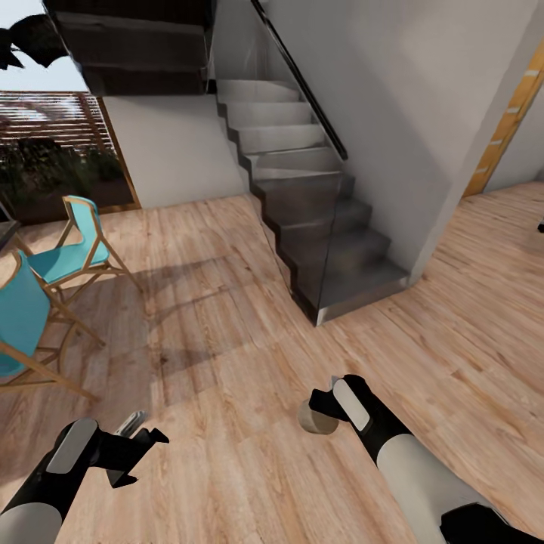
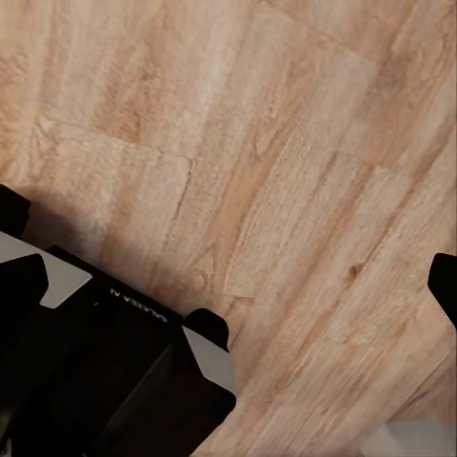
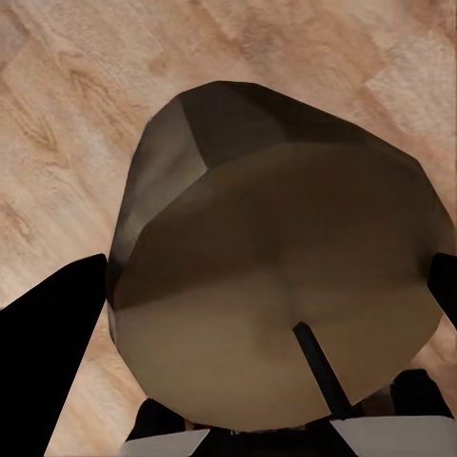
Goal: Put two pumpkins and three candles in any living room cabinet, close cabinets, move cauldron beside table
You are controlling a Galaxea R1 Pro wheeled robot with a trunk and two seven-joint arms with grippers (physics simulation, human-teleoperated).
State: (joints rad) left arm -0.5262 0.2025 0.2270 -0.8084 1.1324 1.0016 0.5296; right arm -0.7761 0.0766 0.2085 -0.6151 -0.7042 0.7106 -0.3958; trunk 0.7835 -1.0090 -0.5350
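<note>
A short beige-tan candle [image 1: 317, 418] hangs low over the wooden floor with my right gripper [image 1: 326, 406] shut on it. In the right wrist view the candle [image 3: 276, 286] looms large, its dark wick pointing at the camera, with a black finger [image 3: 48, 362] on either side. My left gripper [image 1: 140, 452] hovers open over the floor at the lower left, nothing between its fingers. One of its fingertips [image 2: 445, 281] shows against bare planks [image 2: 267, 171] in the left wrist view. The pumpkins, the cabinet, the cauldron and the table are out of view.
A grey staircase [image 1: 317, 227] with a glass side panel rises ahead, against a white wall. Two turquoise chairs [image 1: 72, 249] on wooden legs stand at the left by a large window. A wood-framed doorway [image 1: 502, 128] opens at the far right. Wooden floor [image 1: 227, 332] lies between.
</note>
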